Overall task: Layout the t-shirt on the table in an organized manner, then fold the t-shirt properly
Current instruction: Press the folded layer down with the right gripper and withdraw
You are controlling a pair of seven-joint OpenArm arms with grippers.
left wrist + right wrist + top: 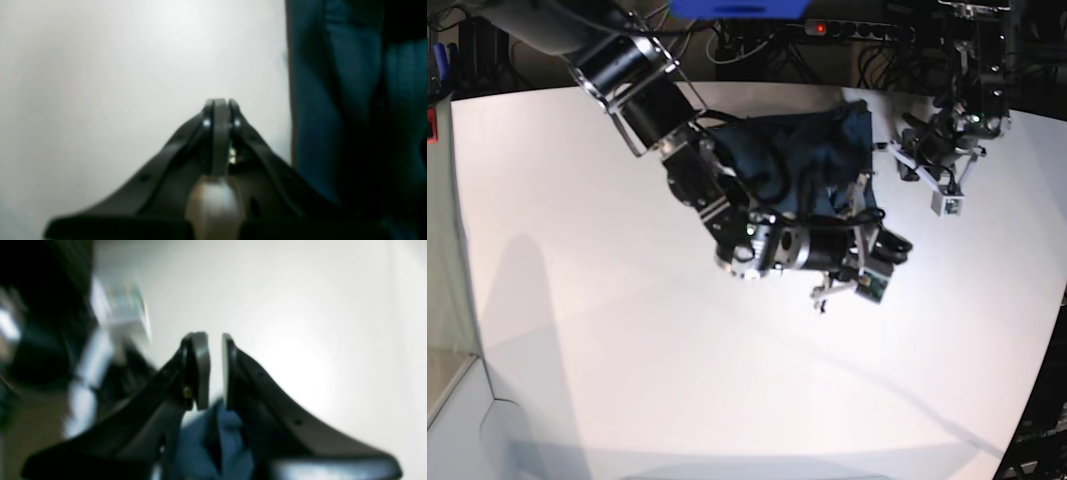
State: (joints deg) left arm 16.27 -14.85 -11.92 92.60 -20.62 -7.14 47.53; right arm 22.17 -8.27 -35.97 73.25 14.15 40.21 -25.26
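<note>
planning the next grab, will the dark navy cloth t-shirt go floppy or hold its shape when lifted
Probably floppy: the dark navy cloth t-shirt lies bunched in soft folds on the matte white table. It likely drapes and sags from one pinch point. It looks thin, so probably light.

T-shirt [812, 150] soft navy cloth; table [607, 330] matt white, smooth

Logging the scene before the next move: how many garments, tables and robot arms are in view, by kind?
t-shirt: 1
table: 1
robot arms: 2, carrying the left gripper and the right gripper
Total: 4
</note>
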